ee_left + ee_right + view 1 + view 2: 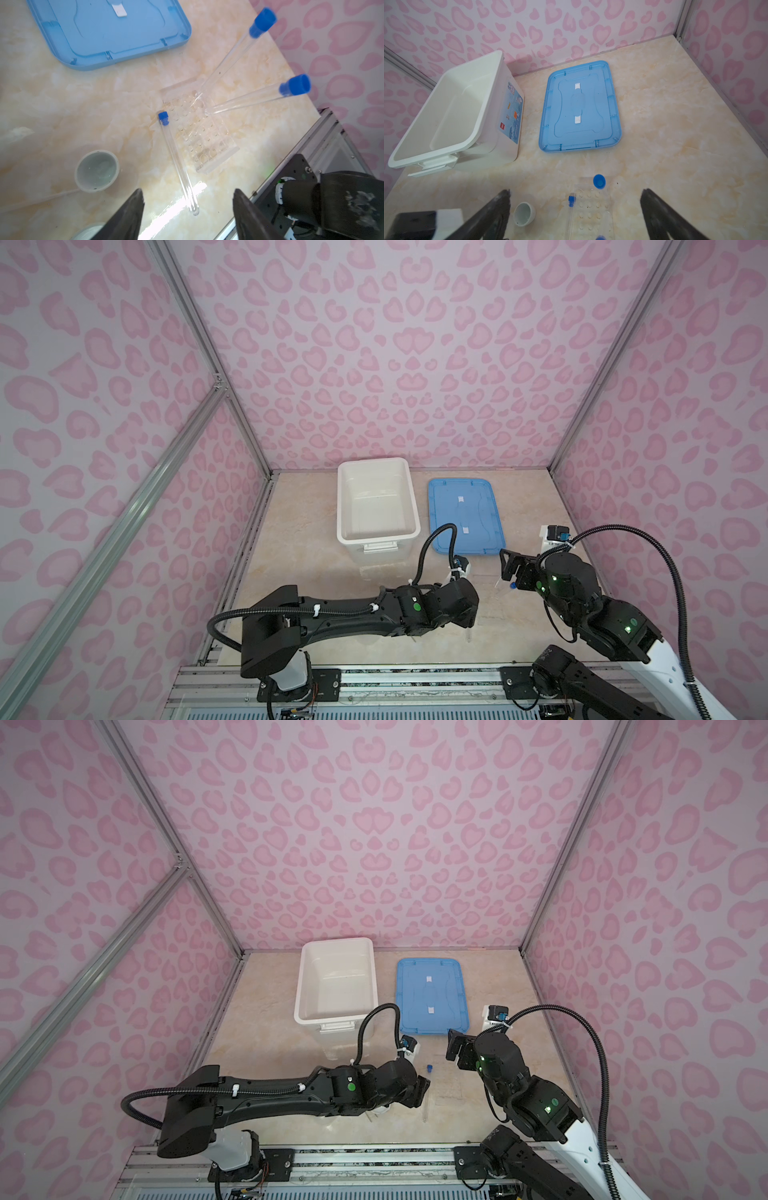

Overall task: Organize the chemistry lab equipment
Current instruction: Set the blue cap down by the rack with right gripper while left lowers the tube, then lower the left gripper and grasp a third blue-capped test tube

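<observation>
Left gripper [187, 199] points down just beside the clear rack [207, 145], jaws spread, the lying tube [177, 158] ending between them. Right gripper [576, 193] hovers over the rack, jaws wide. Two standing tubes [226, 63] tilt at the rack's far end.

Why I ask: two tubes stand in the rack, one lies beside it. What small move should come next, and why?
Probably lower the left gripper onto the lying tube and close. That tube rests flat on the table beside the clear rack, where two capped tubes already stand, and the open left jaws hover over its rounded end.
</observation>
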Robot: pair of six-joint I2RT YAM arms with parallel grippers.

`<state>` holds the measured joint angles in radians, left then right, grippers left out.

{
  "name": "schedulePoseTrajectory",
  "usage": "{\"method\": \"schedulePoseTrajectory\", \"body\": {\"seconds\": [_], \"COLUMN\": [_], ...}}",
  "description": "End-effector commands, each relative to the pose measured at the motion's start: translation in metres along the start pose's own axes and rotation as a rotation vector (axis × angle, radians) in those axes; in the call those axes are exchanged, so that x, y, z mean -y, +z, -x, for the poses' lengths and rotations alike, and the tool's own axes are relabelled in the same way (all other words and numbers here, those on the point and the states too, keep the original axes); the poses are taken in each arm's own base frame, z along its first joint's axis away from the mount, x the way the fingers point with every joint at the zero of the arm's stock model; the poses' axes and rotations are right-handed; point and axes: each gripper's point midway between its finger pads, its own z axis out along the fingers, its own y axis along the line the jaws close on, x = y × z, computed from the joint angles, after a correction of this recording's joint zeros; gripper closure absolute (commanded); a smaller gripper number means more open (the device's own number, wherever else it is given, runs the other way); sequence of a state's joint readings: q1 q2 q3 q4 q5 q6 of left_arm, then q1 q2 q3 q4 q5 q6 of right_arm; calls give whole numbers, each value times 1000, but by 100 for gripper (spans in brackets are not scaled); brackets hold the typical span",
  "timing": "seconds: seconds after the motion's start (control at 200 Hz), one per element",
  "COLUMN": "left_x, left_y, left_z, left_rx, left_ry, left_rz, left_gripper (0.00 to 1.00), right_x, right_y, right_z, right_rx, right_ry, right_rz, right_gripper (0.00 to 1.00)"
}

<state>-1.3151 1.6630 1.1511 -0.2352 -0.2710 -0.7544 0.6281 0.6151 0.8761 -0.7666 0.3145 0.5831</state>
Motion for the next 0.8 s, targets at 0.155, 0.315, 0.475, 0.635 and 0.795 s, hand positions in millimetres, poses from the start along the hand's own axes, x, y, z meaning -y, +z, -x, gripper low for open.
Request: {"method": "schedulePoseTrajectory", "body": {"seconds": [0.155,0.315,0.475,0.635,0.795], "left_x": [-5,3,3,2,-7], "left_y": [33,51,65,74,81], "left_z": [-36,-43,-51,-53,-55], "left_rx": [-200,-255,-300,-325,-344], "left_ry": [84,100,106,104,99], "left_rz": [89,95,113,127,174], "left_gripper": [45,52,56,56,62], "right_x": [6,13,18,18,19], "right_y": [-8,-10,-11,-9,-10], "right_z": [-6,-5,-4,-5,-1], "right_rx": [-78,-75,-69,-75,-55], "right_ry": [10,11,12,7,9], "right_rz": [12,-2,-12,-10,-8], "right_gripper": [2,2,2,2,2]}}
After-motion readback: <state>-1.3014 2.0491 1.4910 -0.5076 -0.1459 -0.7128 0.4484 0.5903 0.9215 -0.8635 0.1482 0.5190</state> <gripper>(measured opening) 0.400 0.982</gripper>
